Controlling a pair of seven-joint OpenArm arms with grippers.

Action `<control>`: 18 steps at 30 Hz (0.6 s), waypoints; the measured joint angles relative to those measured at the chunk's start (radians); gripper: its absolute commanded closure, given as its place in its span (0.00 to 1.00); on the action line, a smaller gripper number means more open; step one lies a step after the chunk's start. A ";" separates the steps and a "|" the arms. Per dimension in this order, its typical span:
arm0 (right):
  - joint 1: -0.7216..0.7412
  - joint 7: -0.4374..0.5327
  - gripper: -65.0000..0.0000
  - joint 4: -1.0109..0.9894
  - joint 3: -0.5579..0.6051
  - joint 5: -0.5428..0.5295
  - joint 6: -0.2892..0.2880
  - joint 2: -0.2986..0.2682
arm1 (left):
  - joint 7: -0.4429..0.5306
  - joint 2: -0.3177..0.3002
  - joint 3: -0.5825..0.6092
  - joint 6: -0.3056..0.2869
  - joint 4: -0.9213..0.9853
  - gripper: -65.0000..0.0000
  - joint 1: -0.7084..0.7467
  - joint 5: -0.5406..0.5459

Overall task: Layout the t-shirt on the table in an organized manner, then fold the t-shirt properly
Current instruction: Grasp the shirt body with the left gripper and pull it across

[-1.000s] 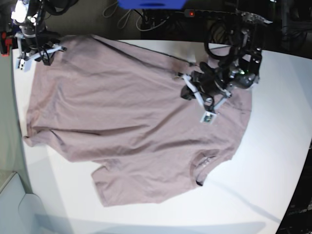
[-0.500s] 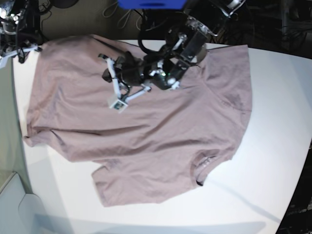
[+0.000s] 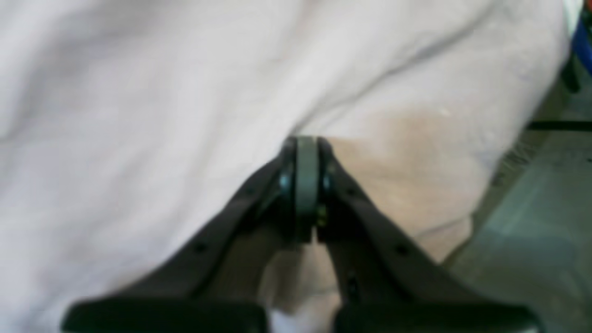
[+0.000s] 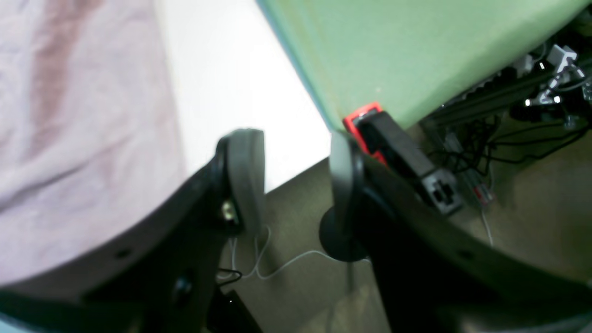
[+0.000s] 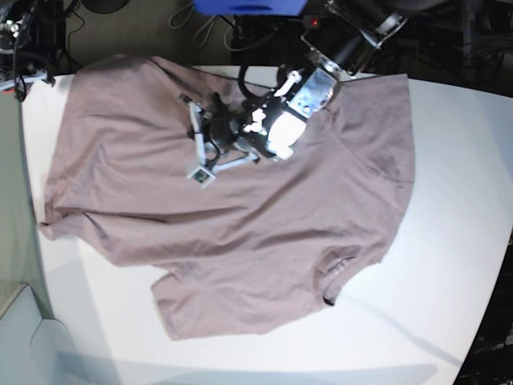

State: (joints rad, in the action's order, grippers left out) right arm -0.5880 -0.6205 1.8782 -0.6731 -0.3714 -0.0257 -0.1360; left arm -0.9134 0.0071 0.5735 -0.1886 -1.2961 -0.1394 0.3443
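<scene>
The t-shirt (image 5: 232,216) is spread, wrinkled, on the tabletop (image 5: 449,265); no fold is made. The left gripper (image 3: 300,143) jaws are closed, seemingly empty. The right gripper (image 4: 291,157) jaws are parted, empty.

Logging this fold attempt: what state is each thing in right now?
t-shirt: spread open on the table, wrinkled, not folded.
table: bearing the shirt.
left tool: shut, over the shirt's upper part; a pinch of cloth cannot be told.
right tool: open, holding nothing, off the table's edge.
</scene>
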 measured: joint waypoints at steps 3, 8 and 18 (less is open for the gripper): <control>0.000 0.000 0.63 0.000 0.001 -0.001 0.000 0.002 | 0.022 -0.094 -0.004 -0.004 -0.046 1.00 -0.007 -0.002; 0.008 0.001 0.63 0.000 0.006 0.000 0.000 0.001 | 0.054 -0.224 -0.068 -0.010 -0.072 1.00 -0.021 0.017; 0.008 -0.001 0.63 -0.001 0.006 0.000 0.000 0.001 | 0.074 -0.462 -0.329 0.028 -0.037 1.00 -0.016 -0.078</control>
State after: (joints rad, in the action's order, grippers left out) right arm -0.5800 -0.6212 1.8774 -0.6666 -0.3717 -0.0257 -0.1349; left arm -0.8394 -0.4553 0.2443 -0.1608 -1.3334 -0.1551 0.2661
